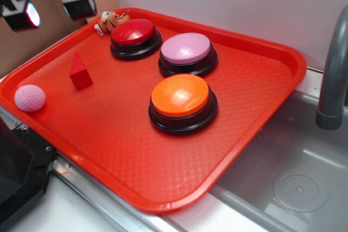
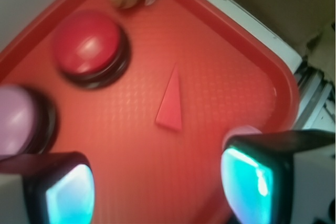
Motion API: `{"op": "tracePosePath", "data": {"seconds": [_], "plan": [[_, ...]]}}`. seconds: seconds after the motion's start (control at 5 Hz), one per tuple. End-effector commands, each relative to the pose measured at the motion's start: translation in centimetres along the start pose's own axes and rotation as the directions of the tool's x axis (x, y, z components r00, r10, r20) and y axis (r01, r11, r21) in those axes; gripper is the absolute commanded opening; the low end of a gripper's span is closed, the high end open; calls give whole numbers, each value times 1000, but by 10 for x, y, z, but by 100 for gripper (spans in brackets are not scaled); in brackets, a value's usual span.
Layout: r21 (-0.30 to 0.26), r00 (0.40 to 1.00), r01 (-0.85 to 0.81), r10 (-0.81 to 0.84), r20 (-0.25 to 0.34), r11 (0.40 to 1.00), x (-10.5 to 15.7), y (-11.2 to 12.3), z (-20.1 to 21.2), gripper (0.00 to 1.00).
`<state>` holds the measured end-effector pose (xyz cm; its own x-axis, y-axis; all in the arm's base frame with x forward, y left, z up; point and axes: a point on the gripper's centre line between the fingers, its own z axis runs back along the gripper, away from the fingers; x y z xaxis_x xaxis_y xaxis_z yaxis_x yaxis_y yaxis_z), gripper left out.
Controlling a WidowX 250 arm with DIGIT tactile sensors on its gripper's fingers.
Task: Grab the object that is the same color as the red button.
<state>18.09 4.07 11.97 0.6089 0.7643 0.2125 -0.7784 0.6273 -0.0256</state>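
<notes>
While the gripper [image 1: 51, 6] hangs above the far-left corner of the scene, its two pads [image 2: 68, 195] stand well apart with nothing between them, glowing teal in the wrist view.

Left to right, exterior view:
- Pink ball [image 1: 30, 98]: round, dimpled like a golf ball, matte. Sits at the tray's left rim.
- Red block [image 1: 80, 73]: small, solid, flat-faced, triangular at the foot and rising straight to a flat triangular top. Stands alone on the tray floor, right of the ball, near and left of the red button, touching neither. From the wrist camera it reads as a narrow red wedge [image 2: 170, 103], ahead of the spread pads and roughly centred between them.
- Tiger toy [image 1: 111, 21]: small, orange with dark stripes, lumpy figure at the tray's back rim, just beside the red button.
- Red button [image 1: 135, 37]: large glossy dark-red dome on a black circular base.
- Pink button [image 1: 187, 54]: same shape, pale pink dome, smooth, black base.
- Orange button [image 1: 182, 102]: same shape, shiny orange dome, nearest the camera of the three.

Tray [image 1: 163, 172]: red plastic, rounded corners, raised lip, fine diamond-grid texture on its floor. It rests partly over a grey metal sink [image 1: 293, 177], with a grey faucet pipe [image 1: 333, 74] at far right.
</notes>
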Motion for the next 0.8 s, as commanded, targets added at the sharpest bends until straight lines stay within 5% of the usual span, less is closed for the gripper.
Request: {"op": "tracePosePath", "data": {"seconds": [0.0,0.4,0.6], "plan": [[39,1000,3,-3,11,999,6,3,-43,100],[44,1000,-18,18,4,999,17,13,-69,100],[25,999,-2,3,-47,1000,20,17,-78,100]]}}
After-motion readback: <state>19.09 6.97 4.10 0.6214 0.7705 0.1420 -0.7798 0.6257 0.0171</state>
